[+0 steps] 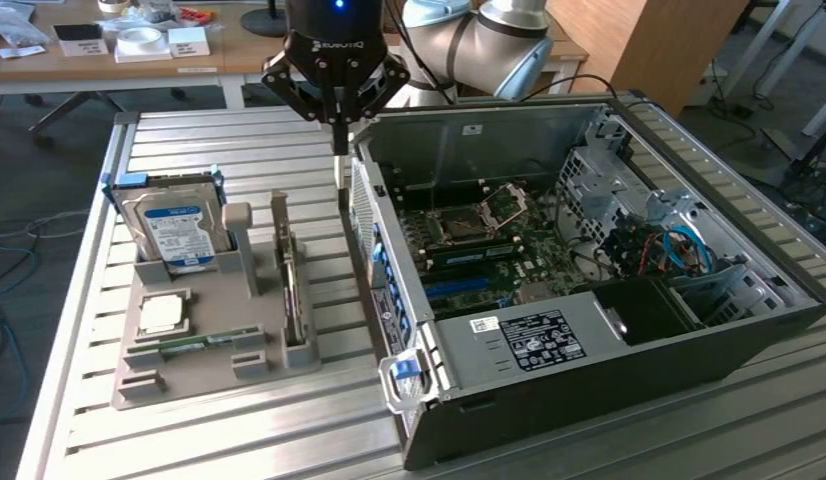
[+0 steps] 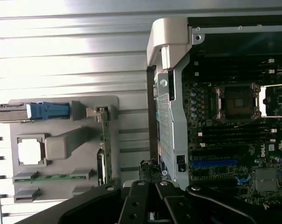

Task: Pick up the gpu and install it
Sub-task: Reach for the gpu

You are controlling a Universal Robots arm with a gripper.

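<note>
**Hovering gripper [image 1: 341,150] [image 2: 152,198], gpu [image 1: 293,290] [image 2: 104,144] racked**

The computer case [image 1: 467,150] [image 2: 171,116] lies open on the exterior view's right. On the grey tray [image 1: 213,335] [image 2: 61,107] at that view's left, the gpu stands on edge, long axis near-to-far. Gripper above the gap to its right, clenched on nothing.

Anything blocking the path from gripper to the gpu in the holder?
Nothing visible. The gripper hangs with shut fingers over the gap between holder and case; the gpu stands on edge, its upper edge exposed.

narrow gap between case [image 1: 587,410] and fixture [image 1: 206,380]
</note>
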